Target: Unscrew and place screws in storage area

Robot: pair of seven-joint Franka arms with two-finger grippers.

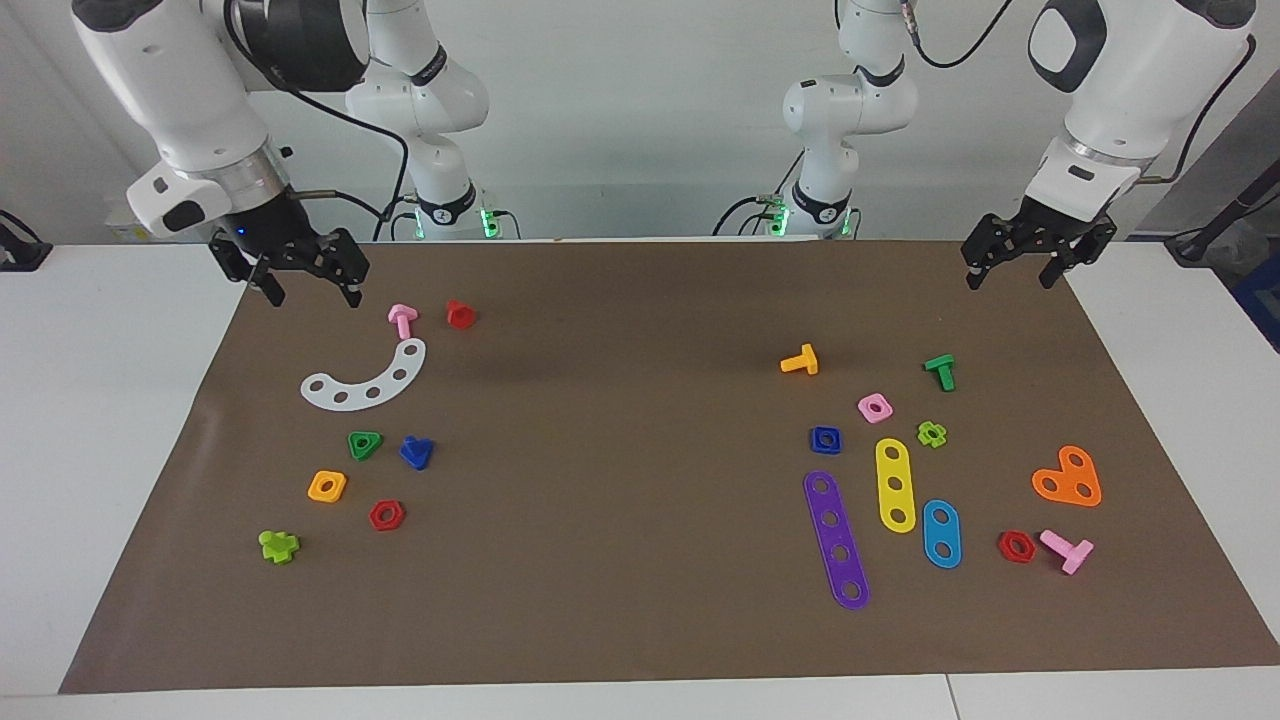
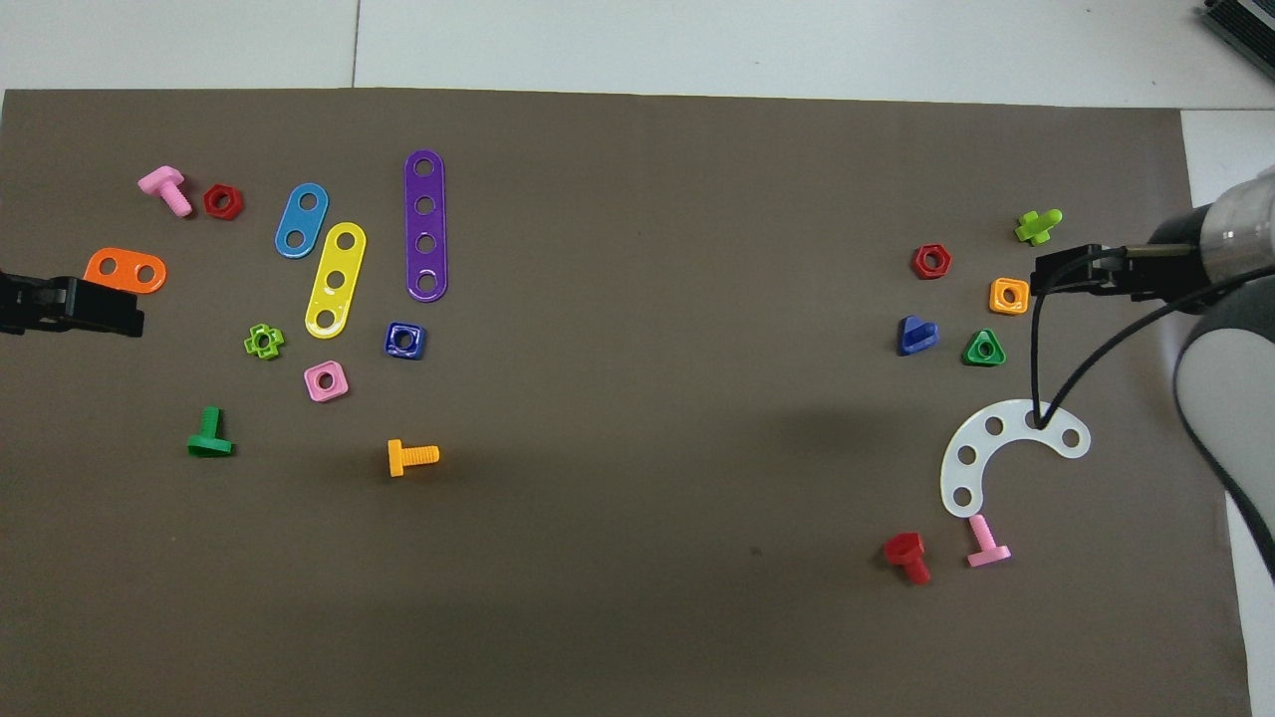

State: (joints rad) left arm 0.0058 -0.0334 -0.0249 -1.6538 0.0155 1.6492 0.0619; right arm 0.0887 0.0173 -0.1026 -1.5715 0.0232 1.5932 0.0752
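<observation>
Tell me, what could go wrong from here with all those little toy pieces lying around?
1. The dark-blue bolt lies right beside the green triangular nut; a claw coming down for it might nudge or grab the nut instead.
2. The blue square nut at the other end has a similar colour and could be mistaken for it.
3. The right claw, hanging open high above the table, could knock the pink bolt and white curved strip when it comes down.

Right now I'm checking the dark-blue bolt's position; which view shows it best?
The overhead view: the dark-blue bolt lies unobstructed, beside the green triangular nut. The facing view shows it too, equally clear.
</observation>
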